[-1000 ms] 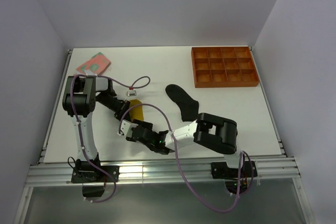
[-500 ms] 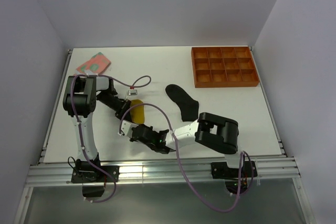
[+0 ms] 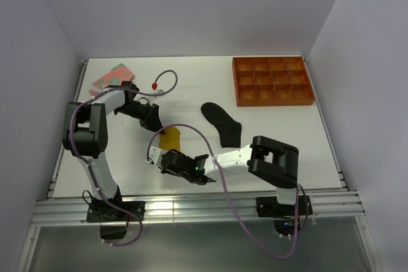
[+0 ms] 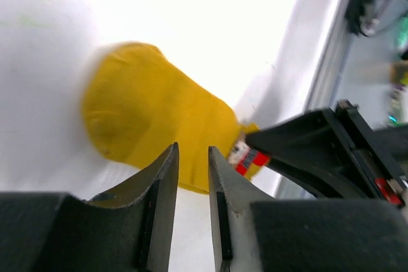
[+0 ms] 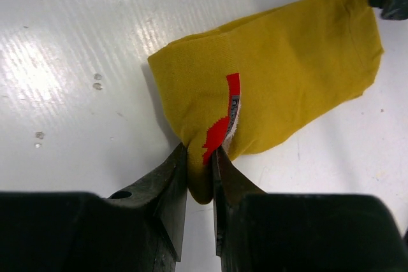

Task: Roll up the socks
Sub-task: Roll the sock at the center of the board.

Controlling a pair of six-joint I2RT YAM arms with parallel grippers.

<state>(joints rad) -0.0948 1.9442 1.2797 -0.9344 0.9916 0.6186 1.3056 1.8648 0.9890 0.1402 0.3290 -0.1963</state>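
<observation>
White tabletop (image 3: 319, 132) bears the mustard sock (image 5: 287, 62), long axis running from the right gripper (image 5: 199, 155) (clamped on its tagged end) toward the left gripper (image 4: 193, 157), slightly parted and empty.

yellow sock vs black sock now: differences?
Yellow sock is pinched at its tagged end by the right gripper; black sock is untouched. Yellow sock shows a red tag; black sock is plain. Yellow sock looks short and compact; black sock lies spread in an L. Both rest on the table.
</observation>
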